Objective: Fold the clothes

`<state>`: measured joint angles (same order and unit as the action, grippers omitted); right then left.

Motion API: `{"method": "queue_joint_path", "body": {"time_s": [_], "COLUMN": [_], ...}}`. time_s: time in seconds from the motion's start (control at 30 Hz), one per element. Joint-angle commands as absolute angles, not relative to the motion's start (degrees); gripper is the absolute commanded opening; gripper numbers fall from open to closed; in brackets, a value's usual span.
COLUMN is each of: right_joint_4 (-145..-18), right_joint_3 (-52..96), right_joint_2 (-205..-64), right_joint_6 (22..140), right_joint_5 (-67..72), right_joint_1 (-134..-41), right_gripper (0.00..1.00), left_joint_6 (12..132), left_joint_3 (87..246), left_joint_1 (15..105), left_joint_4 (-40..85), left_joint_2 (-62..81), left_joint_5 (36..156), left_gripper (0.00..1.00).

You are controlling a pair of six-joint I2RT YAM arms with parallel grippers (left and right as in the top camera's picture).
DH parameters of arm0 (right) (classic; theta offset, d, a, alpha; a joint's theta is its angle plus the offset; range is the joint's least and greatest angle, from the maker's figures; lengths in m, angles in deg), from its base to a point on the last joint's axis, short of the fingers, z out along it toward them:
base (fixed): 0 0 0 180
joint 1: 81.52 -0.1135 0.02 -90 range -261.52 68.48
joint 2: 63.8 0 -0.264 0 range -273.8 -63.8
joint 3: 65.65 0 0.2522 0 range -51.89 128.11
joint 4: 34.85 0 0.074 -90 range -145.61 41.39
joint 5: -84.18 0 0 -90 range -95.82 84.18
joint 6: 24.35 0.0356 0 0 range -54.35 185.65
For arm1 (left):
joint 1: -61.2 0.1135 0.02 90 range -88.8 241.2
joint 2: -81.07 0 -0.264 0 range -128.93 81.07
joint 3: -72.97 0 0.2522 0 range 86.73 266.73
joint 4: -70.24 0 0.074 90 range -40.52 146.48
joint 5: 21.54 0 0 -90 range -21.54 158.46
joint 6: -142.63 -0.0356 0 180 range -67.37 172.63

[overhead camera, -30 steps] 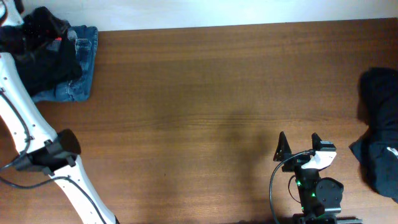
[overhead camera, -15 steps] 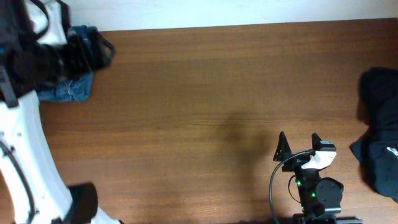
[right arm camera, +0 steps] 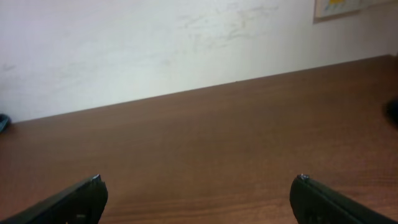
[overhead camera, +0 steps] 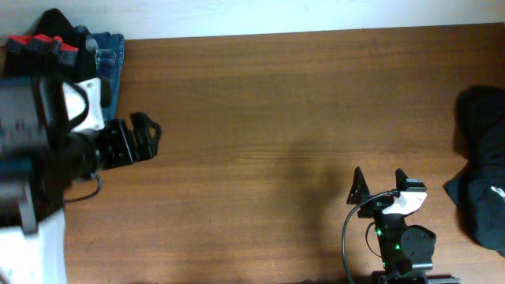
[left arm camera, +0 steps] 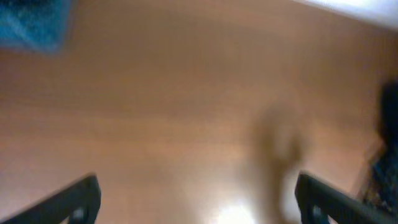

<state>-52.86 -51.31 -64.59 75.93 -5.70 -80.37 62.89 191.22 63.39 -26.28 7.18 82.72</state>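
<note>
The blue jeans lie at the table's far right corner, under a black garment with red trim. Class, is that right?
No. The overhead view shows the blue jeans at the table's far left corner, under the black garment with red trim.

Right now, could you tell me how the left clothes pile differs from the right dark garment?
The clothes pile shows blue denim and red trim; the dark garment is nearly all dark. The clothes pile sits at the far corner; the dark garment lies mid-edge. Both lie ungripped.

The left arm covers part of the jeans; dark clothes are cut off.
</note>
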Motion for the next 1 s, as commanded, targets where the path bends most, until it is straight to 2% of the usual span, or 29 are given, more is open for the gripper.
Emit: {"method": "queue_joint_path", "body": {"time_s": [0.0, 0.13, 0.33, 0.6, 0.8, 0.97], "right_joint_4": [-53.1, -53.1, -53.1, -53.1, -53.1, -53.2], "right_joint_3": [-51.6, -51.6, -51.6, -51.6, -51.6, -51.6], "right_joint_2": [-64.0, -64.0, -64.0, -64.0, -64.0, -64.0], "right_joint_6": [75.5, 75.5, 75.5, 75.5, 75.5, 75.5], "right_joint_5": [-5.4, -5.4, -5.4, -5.4, -5.4, -5.4], "right_joint_1": [-79.9, -80.0, -79.9, -80.0, -80.0, -80.0], "right_gripper": [0.99, 0.99, 0.99, 0.99, 0.99, 0.99], "left_joint_6": [56.9, 47.9, 47.5, 47.6, 47.6, 47.1], "left_joint_3": [179.2, 163.3, 140.6, 108.9, 96.8, 93.9], "left_joint_1": [63.3, 63.3, 63.3, 63.3, 63.3, 63.3], "left_joint_4": [-17.6, -4.6, 16.5, 51.3, 62.5, 63.1], "left_joint_2": [14.7, 22.7, 31.4, 42.7, 50.9, 56.1], "left_joint_5": [75.4, 76.4, 76.3, 78.8, 79.6, 79.1], "left_gripper": [0.99, 0.99, 0.99, 0.99, 0.99, 0.99]}}
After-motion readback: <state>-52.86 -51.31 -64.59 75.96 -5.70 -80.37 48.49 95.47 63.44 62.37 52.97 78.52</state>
